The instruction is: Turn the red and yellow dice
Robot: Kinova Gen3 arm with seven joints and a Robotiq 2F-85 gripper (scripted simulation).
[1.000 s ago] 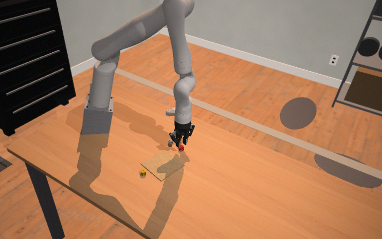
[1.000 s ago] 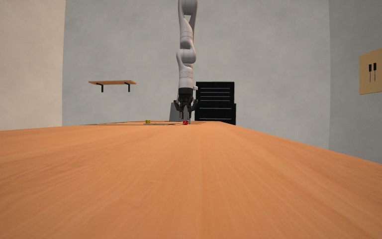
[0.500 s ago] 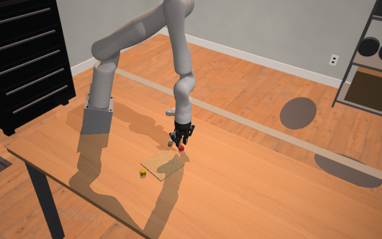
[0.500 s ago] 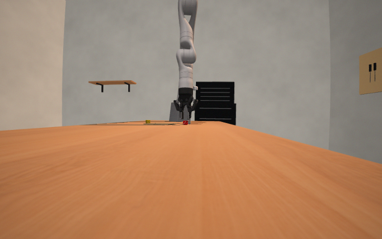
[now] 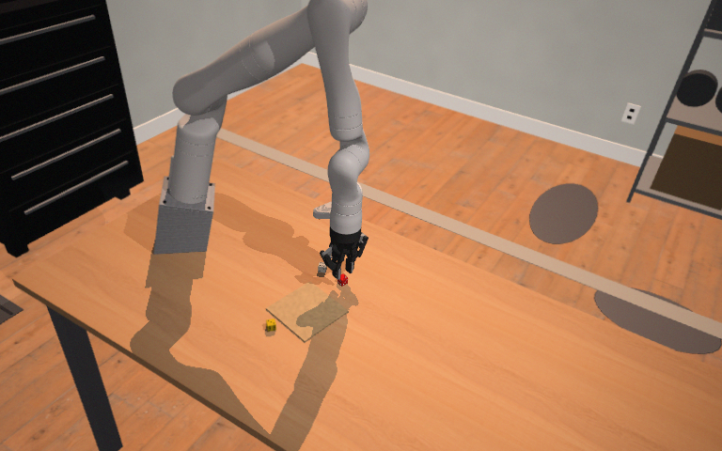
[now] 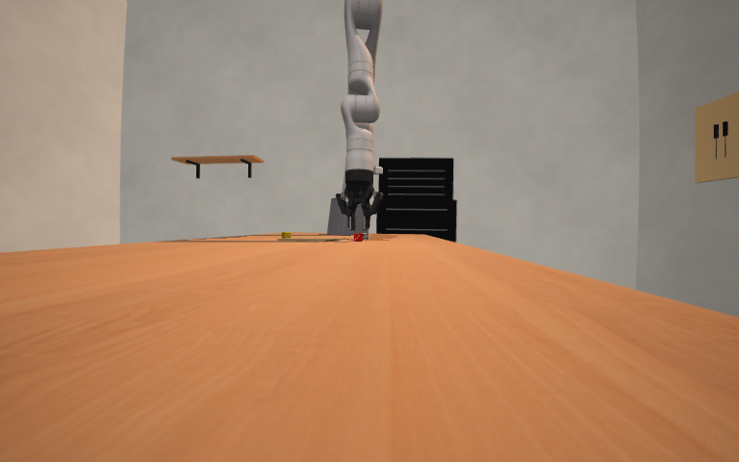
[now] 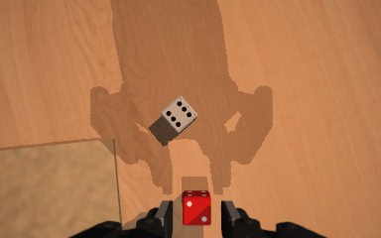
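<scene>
Black two-fingered gripper (image 5: 343, 273) (image 6: 359, 228) (image 7: 196, 215), partly open and holding nothing, above a small red cubic die (image 5: 342, 279) (image 6: 358, 237) (image 7: 196, 211) on the wooden table (image 5: 452, 361) (image 6: 375, 348) (image 7: 308, 99). A yellow cubic die (image 5: 271, 324) (image 6: 286, 234) sits beside the square tan mat (image 5: 303, 300) (image 7: 55, 188).

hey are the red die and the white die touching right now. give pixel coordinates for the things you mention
Apart: the wrist view shows bare wood between the red die (image 5: 342, 279) (image 6: 358, 237) (image 7: 196, 210) and the white die (image 5: 321, 268) (image 7: 179, 114).
</scene>
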